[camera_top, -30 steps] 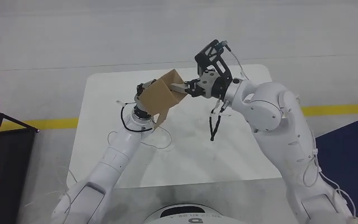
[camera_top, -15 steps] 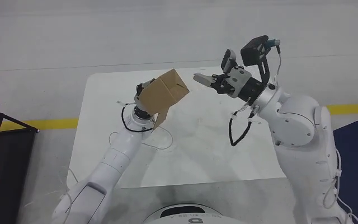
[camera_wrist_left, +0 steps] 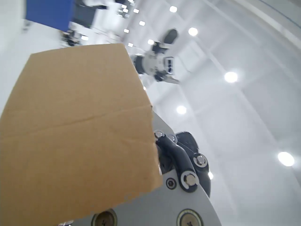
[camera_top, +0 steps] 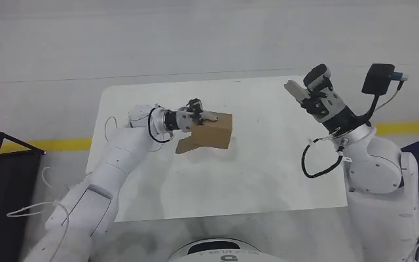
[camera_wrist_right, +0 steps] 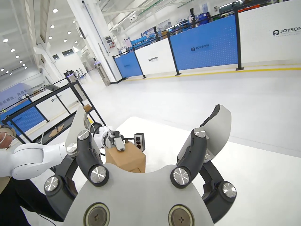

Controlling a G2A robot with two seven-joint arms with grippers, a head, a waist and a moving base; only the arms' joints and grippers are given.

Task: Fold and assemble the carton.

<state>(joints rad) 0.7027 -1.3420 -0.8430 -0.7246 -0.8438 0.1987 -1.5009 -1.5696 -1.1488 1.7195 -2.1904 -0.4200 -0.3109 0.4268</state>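
The left tool [camera_top: 207, 118] grips the carton [camera_top: 213, 131] above the counter's [camera_top: 262, 183] middle. The right tool [camera_top: 305, 83], spread wide, hangs well apart by its far right corner.

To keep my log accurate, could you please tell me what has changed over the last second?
The right end effector let go of the brown cardboard carton, opened and drew back to the far right corner of the white table. The left end effector turned the carton and carried it toward the table's middle. Its grip on the carton stayed.
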